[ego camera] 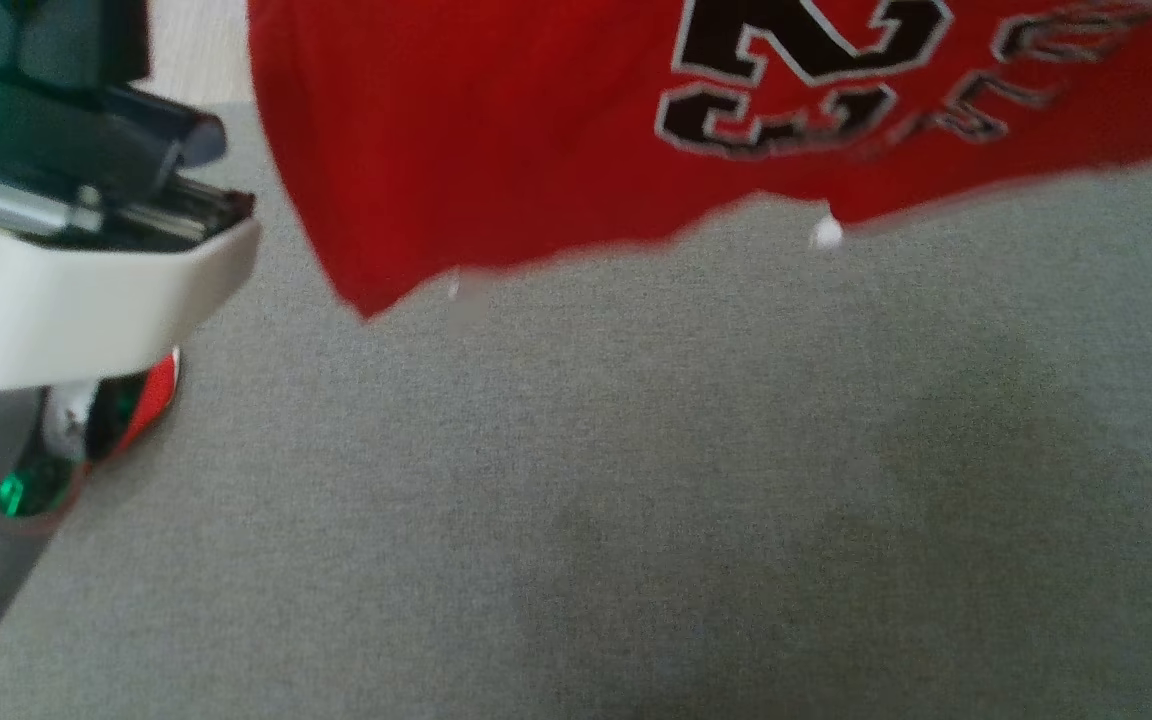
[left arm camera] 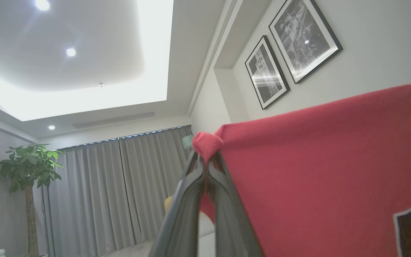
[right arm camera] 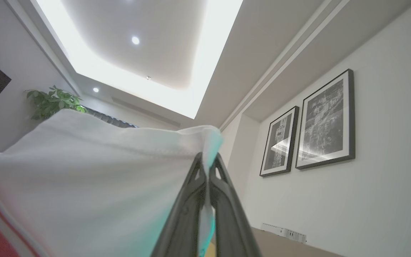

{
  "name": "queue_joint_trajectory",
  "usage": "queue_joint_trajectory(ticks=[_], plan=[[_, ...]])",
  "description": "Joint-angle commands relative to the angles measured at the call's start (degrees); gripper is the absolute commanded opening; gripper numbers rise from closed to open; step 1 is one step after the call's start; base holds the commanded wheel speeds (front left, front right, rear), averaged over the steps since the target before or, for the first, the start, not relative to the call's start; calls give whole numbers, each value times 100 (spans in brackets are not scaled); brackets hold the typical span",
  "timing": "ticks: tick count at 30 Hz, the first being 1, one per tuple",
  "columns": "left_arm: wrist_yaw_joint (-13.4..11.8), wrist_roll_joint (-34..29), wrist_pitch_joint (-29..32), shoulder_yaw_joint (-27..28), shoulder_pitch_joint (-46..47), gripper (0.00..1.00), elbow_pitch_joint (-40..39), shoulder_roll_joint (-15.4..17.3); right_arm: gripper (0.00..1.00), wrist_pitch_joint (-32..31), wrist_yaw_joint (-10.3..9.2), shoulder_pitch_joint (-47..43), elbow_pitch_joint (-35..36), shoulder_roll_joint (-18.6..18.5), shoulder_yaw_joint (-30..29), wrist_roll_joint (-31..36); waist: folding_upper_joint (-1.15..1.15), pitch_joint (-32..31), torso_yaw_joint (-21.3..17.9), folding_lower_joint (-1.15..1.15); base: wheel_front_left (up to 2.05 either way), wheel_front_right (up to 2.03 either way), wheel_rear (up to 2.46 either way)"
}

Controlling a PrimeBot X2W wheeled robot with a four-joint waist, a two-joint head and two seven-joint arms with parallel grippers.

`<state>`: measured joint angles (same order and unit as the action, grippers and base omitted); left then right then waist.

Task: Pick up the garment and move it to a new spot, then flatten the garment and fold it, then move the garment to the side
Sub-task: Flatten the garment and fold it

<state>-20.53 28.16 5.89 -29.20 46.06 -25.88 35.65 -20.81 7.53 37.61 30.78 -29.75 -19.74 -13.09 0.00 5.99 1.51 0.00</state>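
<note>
The garment (ego camera: 496,140) is a red jersey with black, white-edged lettering. It hangs across the top of the head view above a grey surface (ego camera: 636,500). In the left wrist view my left gripper (left arm camera: 207,162) is shut on a bunched red corner of the garment (left arm camera: 316,171), which spreads away to the right. In the right wrist view my right gripper (right arm camera: 207,160) is shut on a white part of the garment (right arm camera: 95,178), with a red edge at the lower left. Both grippers point up toward the ceiling.
A pale robot arm part (ego camera: 66,290) with dark hardware fills the left of the head view. Around are a white wall with two framed pictures (right arm camera: 319,125), grey curtains (left arm camera: 120,192) and a potted plant (left arm camera: 27,171).
</note>
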Motion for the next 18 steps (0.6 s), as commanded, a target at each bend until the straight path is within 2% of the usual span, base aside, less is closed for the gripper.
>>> queue_joint_trajectory(ticks=[1, 5, 9, 16, 17, 18], plan=[[-58, -42, 107, 364, 334, 0, -135, 285, 0, -101, -4, 171, 52, -179, 60, -96, 0, -9, -21, 0, 0, 0, 0], [-15, 117, 250, 391, 503, 0, -50, 227, 0, -211, -4, 566, -345, -300, 206, -318, 0, 50, -89, 0, 0, 0, 0], [192, 421, 152, 301, 613, 0, 560, -47, 0, -89, -4, 938, -1123, -250, 495, -573, 0, 210, -150, 0, 0, 0, 0], [883, 1002, -466, 154, 1154, 0, 2616, -903, 0, 515, -4, 1764, -3034, 81, 1146, -702, 0, 525, -207, 0, 0, 0, 0], [1108, 1131, -750, 172, 1414, 0, 3375, -1184, 0, 798, -4, 2135, -3589, 268, 1318, -610, 0, 567, -223, 0, 0, 0, 0], [1208, 1160, -896, 186, 1560, 0, 3733, -1296, 0, 910, -4, 2348, -3881, 361, 1380, -563, 0, 596, -228, 0, 0, 0, 0]])
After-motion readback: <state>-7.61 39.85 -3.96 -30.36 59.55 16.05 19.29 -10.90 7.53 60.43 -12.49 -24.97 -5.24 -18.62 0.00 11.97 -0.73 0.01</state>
